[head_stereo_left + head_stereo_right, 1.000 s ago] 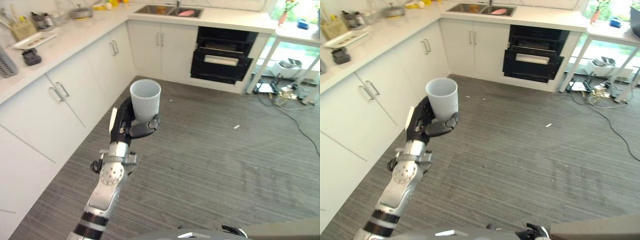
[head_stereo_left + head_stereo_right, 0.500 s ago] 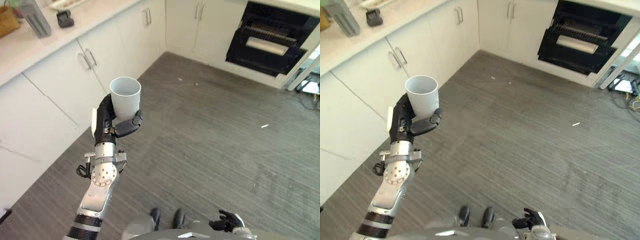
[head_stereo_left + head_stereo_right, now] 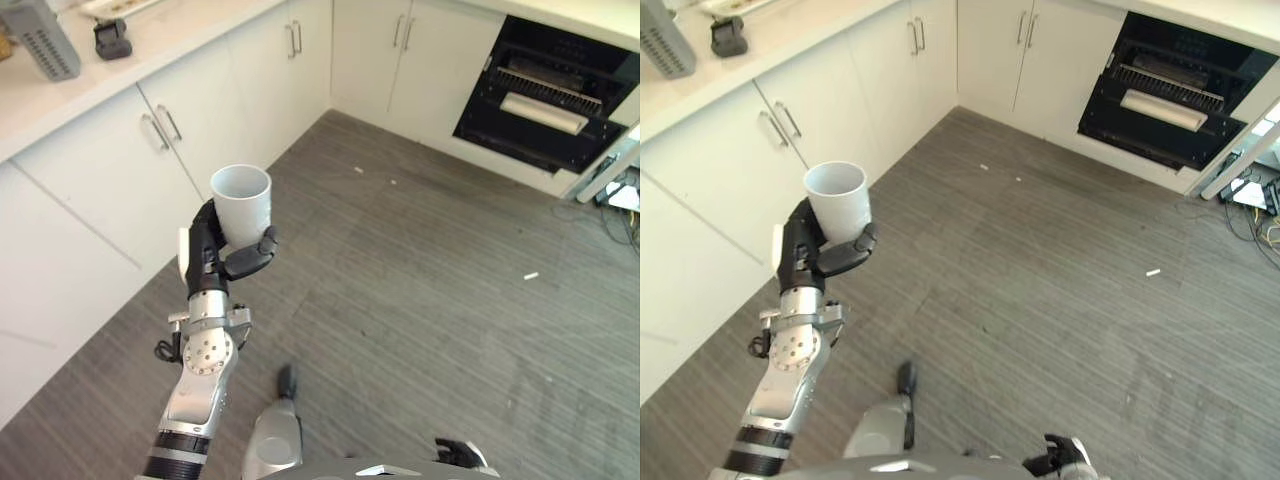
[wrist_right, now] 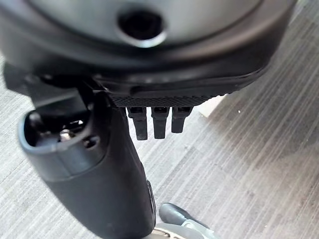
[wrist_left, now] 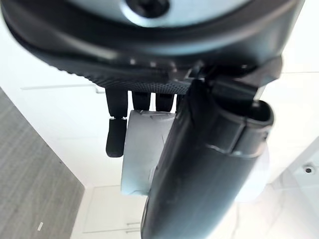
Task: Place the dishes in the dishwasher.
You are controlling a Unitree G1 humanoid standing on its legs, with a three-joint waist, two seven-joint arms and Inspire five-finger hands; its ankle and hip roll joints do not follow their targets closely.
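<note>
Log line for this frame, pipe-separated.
left hand: shut on white cup, upright | right hand: open, holds nothing | dishwasher: open, far right | phase: carry

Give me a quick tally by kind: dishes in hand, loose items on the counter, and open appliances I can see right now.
Dishes in hand: 1, the white plastic cup, upright in the left hand, fingers curled round it.
Items on the white counter: at least 3, the grey perforated upright object, the small black device and the white tray.
Open appliances: 1, the black open dishwasher.
Total: at least 5.

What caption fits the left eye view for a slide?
Left hand holds a white cup upright above the grey floor, open dishwasher across the kitchen.
</note>
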